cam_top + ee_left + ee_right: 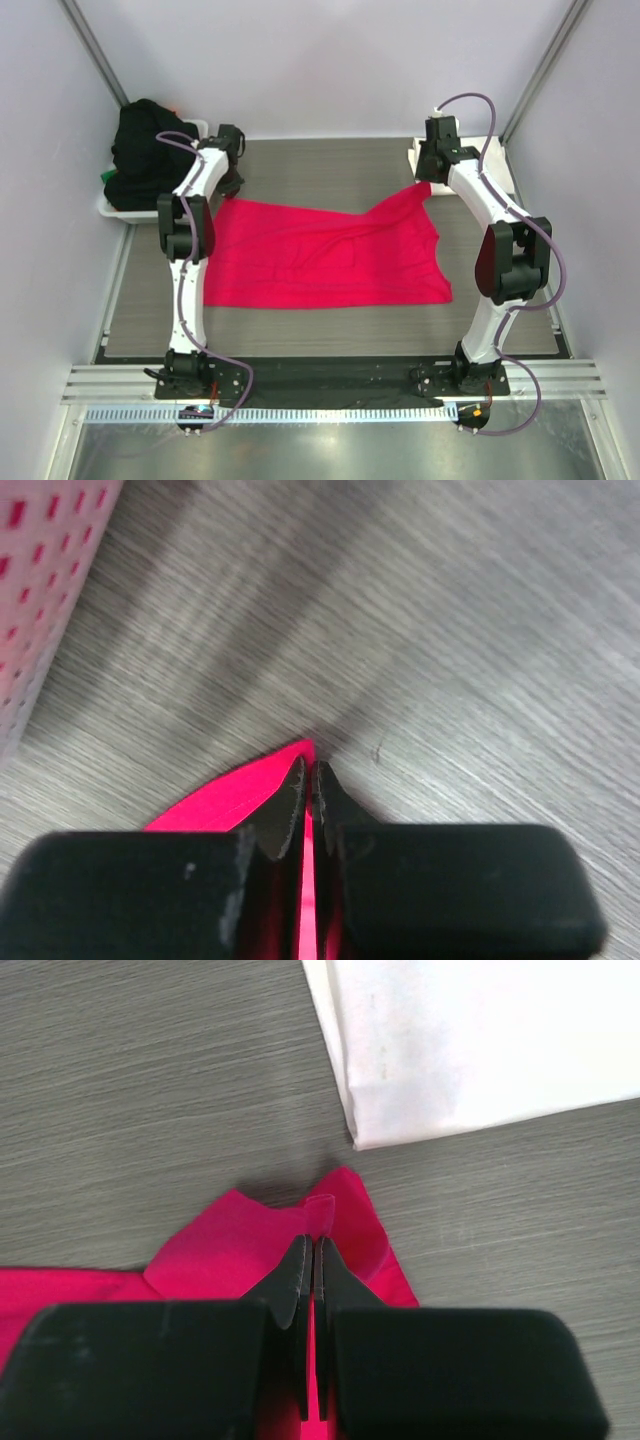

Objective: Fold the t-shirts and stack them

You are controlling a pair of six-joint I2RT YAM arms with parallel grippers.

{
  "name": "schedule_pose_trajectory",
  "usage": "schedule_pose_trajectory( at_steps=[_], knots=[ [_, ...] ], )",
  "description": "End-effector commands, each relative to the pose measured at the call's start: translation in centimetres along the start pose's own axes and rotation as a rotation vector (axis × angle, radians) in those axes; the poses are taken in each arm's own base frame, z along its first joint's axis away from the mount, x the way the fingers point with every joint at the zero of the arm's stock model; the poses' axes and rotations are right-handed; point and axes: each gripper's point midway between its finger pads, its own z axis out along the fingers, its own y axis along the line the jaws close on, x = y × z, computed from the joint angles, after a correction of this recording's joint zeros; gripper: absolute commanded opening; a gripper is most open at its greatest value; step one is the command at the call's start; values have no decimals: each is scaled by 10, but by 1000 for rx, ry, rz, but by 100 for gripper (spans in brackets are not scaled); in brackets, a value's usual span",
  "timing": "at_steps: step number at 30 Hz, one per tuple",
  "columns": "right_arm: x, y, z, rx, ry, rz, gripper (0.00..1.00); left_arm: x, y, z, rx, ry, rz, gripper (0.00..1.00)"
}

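Note:
A bright pinkish-red t-shirt (pixel 320 260) lies spread across the middle of the table. My left gripper (pixel 228 185) is shut on its far left corner (pixel 270 780), low over the table. My right gripper (pixel 428 180) is shut on its far right corner (pixel 340 1210), which is pulled up toward the back. A white folded t-shirt (pixel 470 1040) lies just beyond the right gripper; it also shows in the top view (pixel 500 165). Black t-shirts (pixel 145 150) are piled in the basket at the back left, with a bit of green (pixel 106 178) under them.
A white slotted basket (pixel 115 208) stands at the back left; its wall (pixel 45 590) is close to the left of my left gripper. Grey walls enclose the table on three sides. A metal rail (pixel 330 385) runs along the near edge by the arm bases.

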Motion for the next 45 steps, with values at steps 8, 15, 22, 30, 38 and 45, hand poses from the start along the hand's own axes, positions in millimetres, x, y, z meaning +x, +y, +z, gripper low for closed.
schedule_pose_trajectory(
  at_steps=[8, 15, 22, 30, 38, 45],
  knots=[
    [-32, 38, -36, -207, -71, 52, 1, -40, 41, -96, -13, -133, -95, 0],
    [-34, 57, -55, -299, -86, 40, 1, -34, 85, -116, -45, -148, -160, 0],
    [-26, 58, -57, -301, -65, 34, 1, -21, 89, -120, -27, -113, -151, 0],
    [-6, 43, -78, -277, -65, 41, 1, 0, 97, -117, -15, -97, -147, 0],
    [15, 29, -111, -277, -86, 66, 1, 16, 112, -121, -27, -107, -148, 0],
    [68, 13, -127, -271, -37, 112, 1, 31, 138, -127, -71, -145, -150, 0]
  ],
)
